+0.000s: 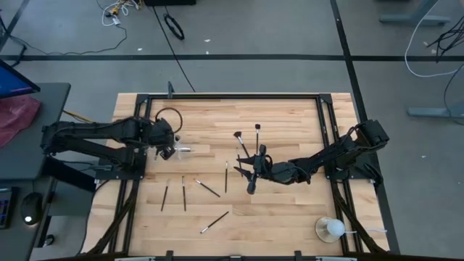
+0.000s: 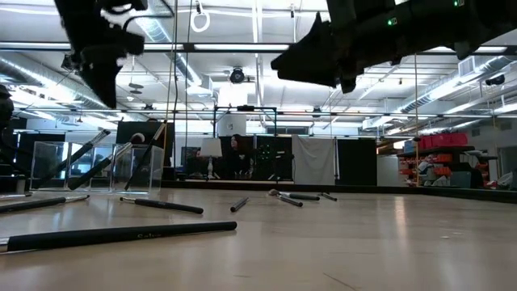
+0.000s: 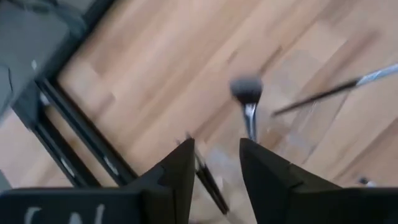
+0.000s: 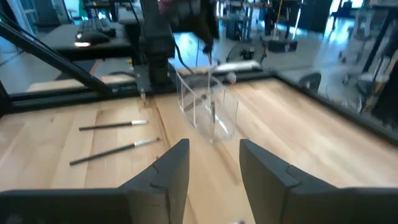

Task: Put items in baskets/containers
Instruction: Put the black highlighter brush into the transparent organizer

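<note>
Our right claw (image 1: 251, 174), fingers spread and empty, hovers mid-bench beside upright-lying brushes (image 1: 242, 145); the clear holder (image 1: 181, 151) sits well leftward, under our left claw (image 1: 165, 150), also spread.

Left gripper (image 1: 168, 147) and right gripper (image 1: 246, 172), both parted, hang raised.

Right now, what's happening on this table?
Two arms are putting makeup brushes into a clear holder at the table's left side. The left gripper hovers over the holder, fingers open; a few brushes already lean inside it. The right gripper hangs open and empty above mid-table. Several loose brushes lie on the wood. A white ball-like object sits near the right front corner.
</note>
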